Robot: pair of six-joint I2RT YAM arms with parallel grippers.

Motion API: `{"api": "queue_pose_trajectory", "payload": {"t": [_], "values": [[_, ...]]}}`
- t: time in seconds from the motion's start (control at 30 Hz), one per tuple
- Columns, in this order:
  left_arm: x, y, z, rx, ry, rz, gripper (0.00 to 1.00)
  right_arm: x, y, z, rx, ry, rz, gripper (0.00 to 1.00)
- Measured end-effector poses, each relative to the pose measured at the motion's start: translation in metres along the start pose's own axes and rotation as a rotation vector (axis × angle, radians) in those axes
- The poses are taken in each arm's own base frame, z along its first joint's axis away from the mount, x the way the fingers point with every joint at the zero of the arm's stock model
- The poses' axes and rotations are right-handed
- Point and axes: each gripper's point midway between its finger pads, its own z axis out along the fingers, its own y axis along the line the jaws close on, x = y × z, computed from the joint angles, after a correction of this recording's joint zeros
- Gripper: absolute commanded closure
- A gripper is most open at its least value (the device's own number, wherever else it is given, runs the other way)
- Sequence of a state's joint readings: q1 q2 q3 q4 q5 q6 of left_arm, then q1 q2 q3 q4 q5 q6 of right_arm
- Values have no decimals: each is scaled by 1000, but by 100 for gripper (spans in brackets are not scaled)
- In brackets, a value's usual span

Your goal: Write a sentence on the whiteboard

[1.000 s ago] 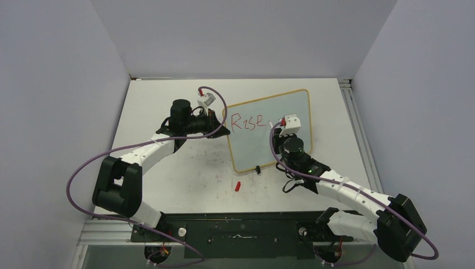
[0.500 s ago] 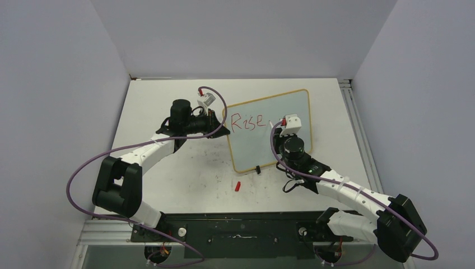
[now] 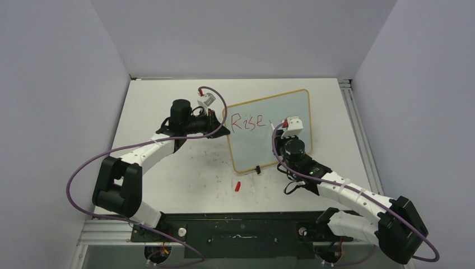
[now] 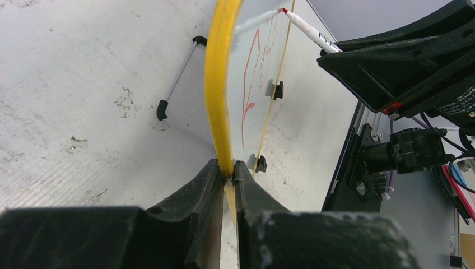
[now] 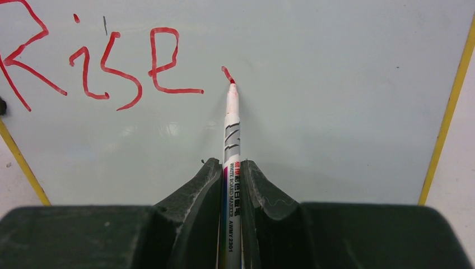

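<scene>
Pressing too hard w/ the marker [image 5: 231, 140] looks like the main risk. The whiteboard [image 3: 283, 109] sits propped near mid-table, held only at its left edge by the left gripper [image 4: 228, 167], which is pinched shut on the yellow frame, so a shove could flex or skid it & smear the stroke. The right gripper [image 5: 229, 163] is clamped on the marker barrel, tip touching the board at a short red tick just right of "Rise", which is all of the sentence [image 5: 106, 64] so far. Too light a touch = gaps; wrist drift = crooked line. Nearby: red cap [image 3: 237, 185] on the table [image 3: 190, 174] & a black clip foot [image 3: 257, 168] at the board's near edge. Neither blocks the blank area right & below.
</scene>
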State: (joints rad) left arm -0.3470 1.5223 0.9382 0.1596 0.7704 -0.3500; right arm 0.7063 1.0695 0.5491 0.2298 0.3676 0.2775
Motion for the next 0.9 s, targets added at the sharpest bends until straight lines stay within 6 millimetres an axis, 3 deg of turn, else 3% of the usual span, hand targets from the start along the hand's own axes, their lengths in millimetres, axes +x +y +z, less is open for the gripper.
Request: {"api": "queue_pose_trajectory", "payload": {"t": [0.4, 0.57, 0.7, 0.9], "values": [[0, 0, 0, 1, 0, 0, 100, 1, 4, -4, -35, 3, -3, 95], [0, 0, 0, 0, 1, 0, 100, -18, 4, -19, -59, -51, 22, 95], [0, 0, 0, 1, 1, 0, 100, -30, -3, -27, -33, -88, 36, 95], [0, 0, 0, 1, 1, 1, 100, -22, -13, -21, 9, -61, -4, 95]]}}
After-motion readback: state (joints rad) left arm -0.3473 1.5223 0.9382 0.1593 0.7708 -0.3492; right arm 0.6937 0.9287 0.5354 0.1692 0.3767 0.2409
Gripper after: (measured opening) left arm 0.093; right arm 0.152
